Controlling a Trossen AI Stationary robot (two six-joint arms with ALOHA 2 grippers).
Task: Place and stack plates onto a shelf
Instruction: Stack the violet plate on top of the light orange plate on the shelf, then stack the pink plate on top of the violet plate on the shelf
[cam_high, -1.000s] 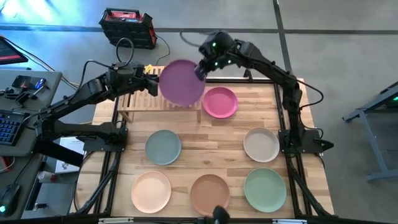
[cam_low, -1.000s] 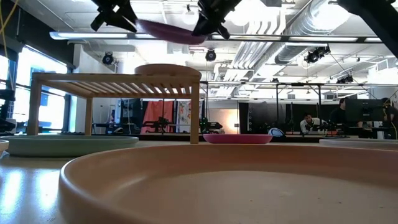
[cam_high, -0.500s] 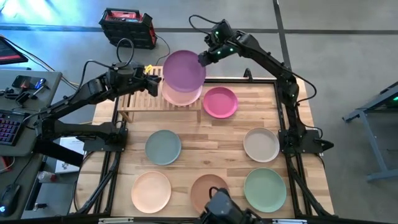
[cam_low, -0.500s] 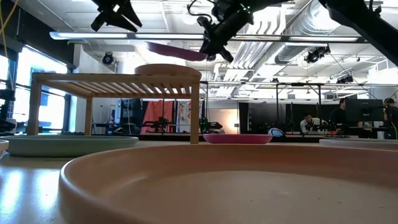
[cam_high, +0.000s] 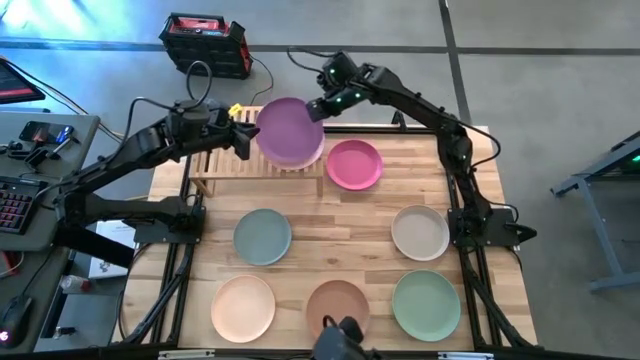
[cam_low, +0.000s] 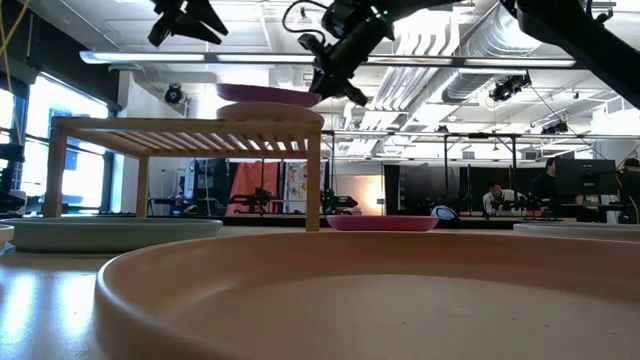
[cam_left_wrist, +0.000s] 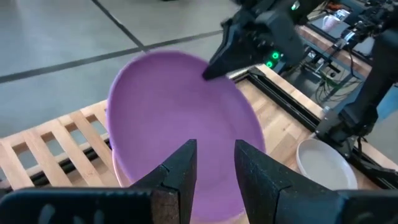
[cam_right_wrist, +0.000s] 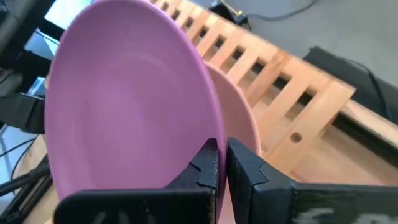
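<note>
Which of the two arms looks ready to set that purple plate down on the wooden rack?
The right one. The right gripper pinches the purple plate's rim just above the plate already on the shelf, while the left gripper holds nothing beside it.

The purple plate (cam_high: 290, 132) sits just over a peach plate (cam_right_wrist: 239, 134) on the wood shelf (cam_high: 215, 168). Six more plates lie flat on the table: magenta (cam_high: 354, 164), grey-teal (cam_high: 262, 236), cream (cam_high: 420, 232), peach, brown, mint.

Grey concrete floor (cam_high: 540, 60), ceiling ducts (cam_low: 470, 40)
</note>
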